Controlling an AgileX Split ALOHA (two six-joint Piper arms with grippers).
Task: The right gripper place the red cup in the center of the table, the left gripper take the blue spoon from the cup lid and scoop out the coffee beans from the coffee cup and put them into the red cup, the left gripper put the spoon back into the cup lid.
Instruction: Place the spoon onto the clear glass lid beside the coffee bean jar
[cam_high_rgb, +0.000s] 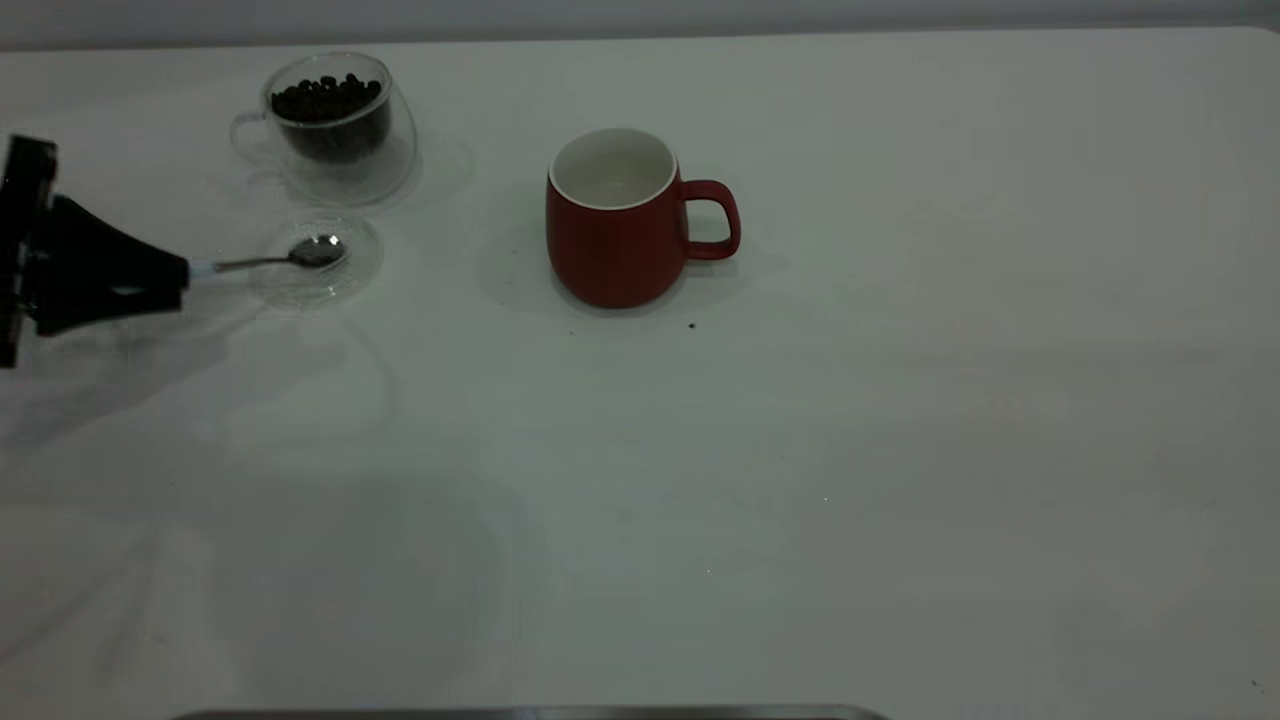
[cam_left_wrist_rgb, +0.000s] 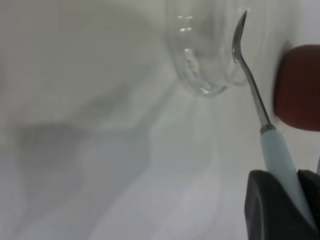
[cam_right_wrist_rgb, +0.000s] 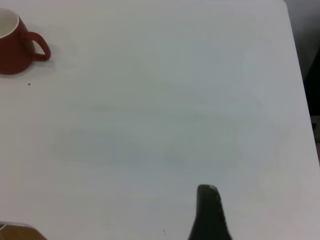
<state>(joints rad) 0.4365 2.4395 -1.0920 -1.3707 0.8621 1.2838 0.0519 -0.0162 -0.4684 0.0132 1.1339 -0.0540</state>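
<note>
The red cup stands upright near the middle of the table, its handle toward the right; it also shows as the red cup and as the red cup. My left gripper reaches in from the far left, shut on the pale handle of the blue spoon. The spoon's metal bowl hovers at the clear cup lid. In the left wrist view, the left gripper holds the spoon beside the lid. Behind the lid, the glass coffee cup holds coffee beans. My right gripper idles far right of the cup.
A few dark specks lie on the table in front of the red cup. A dark strip runs along the near table edge. The right table edge shows in the right wrist view.
</note>
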